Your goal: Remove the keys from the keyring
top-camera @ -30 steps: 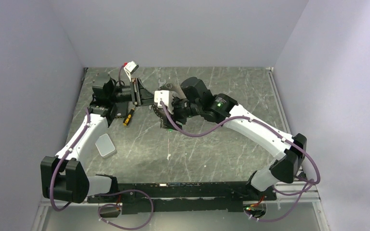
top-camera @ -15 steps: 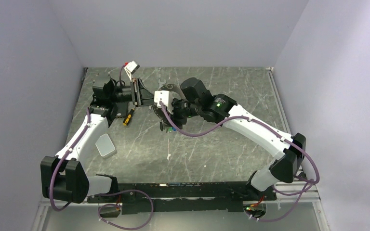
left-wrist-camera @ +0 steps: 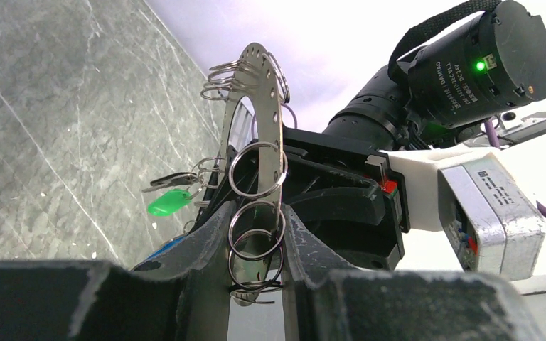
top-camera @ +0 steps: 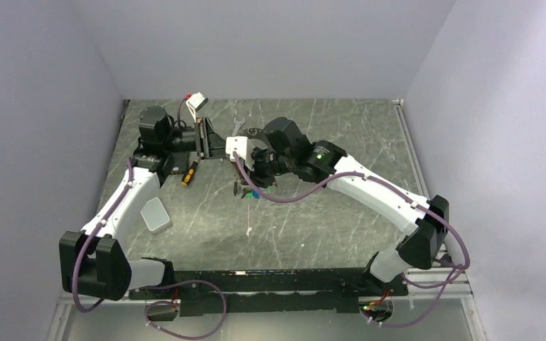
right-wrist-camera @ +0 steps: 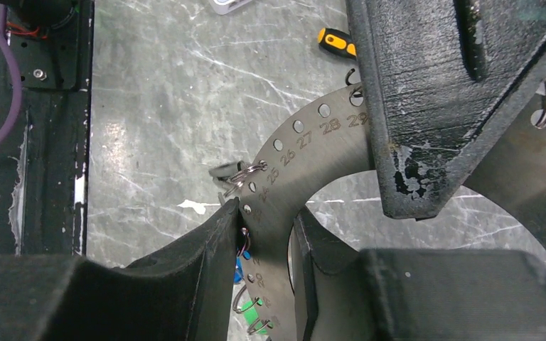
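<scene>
The keyring (right-wrist-camera: 306, 170) is a flat grey metal hoop with numbered holes and small split rings. In the left wrist view it stands edge-on (left-wrist-camera: 259, 106). My left gripper (left-wrist-camera: 256, 263) is shut on its lower part, with the split rings between the fingers. My right gripper (right-wrist-camera: 266, 234) is shut on the hoop's rim near the hanging keys. A green key head (left-wrist-camera: 169, 202) and a blue one (right-wrist-camera: 238, 266) dangle from the hoop. In the top view both grippers, left (top-camera: 217, 148) and right (top-camera: 245, 174), meet above the table and the keys (top-camera: 247, 192) hang below them.
A yellow-and-black screwdriver (top-camera: 190, 172) lies left of the grippers. A pale grey box (top-camera: 156, 214) lies near the left arm. A silver wrench (top-camera: 237, 126) lies behind the grippers. A small white scrap (top-camera: 248, 231) lies on the marbled grey table (top-camera: 341, 220).
My left wrist has rolled and my right gripper has closed on the hoop. The hoop has turned with them and the keys hang a little lower. Both grippers now hold it.
</scene>
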You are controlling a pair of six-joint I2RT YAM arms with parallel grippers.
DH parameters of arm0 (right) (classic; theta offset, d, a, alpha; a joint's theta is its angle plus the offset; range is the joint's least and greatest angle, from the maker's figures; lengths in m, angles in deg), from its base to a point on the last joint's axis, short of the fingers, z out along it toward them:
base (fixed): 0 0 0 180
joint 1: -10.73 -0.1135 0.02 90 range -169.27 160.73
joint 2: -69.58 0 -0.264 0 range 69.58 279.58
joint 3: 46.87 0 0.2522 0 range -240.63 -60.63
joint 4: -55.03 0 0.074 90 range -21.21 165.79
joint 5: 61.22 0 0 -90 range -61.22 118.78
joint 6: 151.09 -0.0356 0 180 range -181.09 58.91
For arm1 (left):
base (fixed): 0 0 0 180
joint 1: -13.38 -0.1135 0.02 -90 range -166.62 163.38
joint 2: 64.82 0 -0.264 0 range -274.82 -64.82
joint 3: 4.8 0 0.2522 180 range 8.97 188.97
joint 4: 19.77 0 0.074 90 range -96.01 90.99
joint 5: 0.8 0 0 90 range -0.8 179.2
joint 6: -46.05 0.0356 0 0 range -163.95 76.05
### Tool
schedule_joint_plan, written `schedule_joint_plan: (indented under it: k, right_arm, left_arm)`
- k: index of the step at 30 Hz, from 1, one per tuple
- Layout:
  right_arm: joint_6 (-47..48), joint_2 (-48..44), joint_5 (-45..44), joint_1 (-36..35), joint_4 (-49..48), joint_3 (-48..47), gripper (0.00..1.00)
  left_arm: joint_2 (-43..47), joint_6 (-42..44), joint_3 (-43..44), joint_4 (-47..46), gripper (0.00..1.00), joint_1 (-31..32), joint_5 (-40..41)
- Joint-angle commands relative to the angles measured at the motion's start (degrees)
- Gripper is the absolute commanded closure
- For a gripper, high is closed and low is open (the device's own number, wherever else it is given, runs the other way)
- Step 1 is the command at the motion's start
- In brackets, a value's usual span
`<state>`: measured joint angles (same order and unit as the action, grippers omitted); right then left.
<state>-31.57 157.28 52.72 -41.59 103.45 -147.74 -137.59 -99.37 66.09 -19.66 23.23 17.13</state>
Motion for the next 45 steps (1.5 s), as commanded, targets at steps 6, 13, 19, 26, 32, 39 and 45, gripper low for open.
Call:
schedule_joint_plan:
  k: [6,13,19,26,32,39,45]
  right_arm:
    - [-3.3,-2.7,1.0,0.8,-2.5,1.4,1.0]
    - [-8.6,-4.7,7.7,4.6,-3.5,3.0,1.0]
    - [-16.1,-6.2,16.5,11.0,-7.0,5.5,1.0]
    - [-24.8,-7.6,25.0,15.0,-11.3,6.8,1.0]
    - [-22.9,-8.3,28.2,15.0,-10.2,7.2,1.0]
    - [-22.8,-8.4,31.2,15.0,-9.8,7.1,1.0]
    - [-21.6,-8.3,33.5,14.5,-9.2,7.2,1.0]
  left_arm:
    - [2.0,8.7,5.3,8.7,0.75,-1.2,1.4]
    - [2.2,13.6,10.5,13.4,0.23,-4.4,-0.1]
    - [4.1,23.9,10.6,21.9,0.13,-4.9,-1.2]
    - [6.6,43.1,9.7,39.2,0.21,-2.4,1.0]
    - [7.8,52.1,8.0,43.9,0.18,2.8,2.1]
    - [6.9,56.8,5.9,40.1,0.17,8.3,3.9]
    - [3.7,57.4,6.2,37.4,0.21,10.8,6.2]
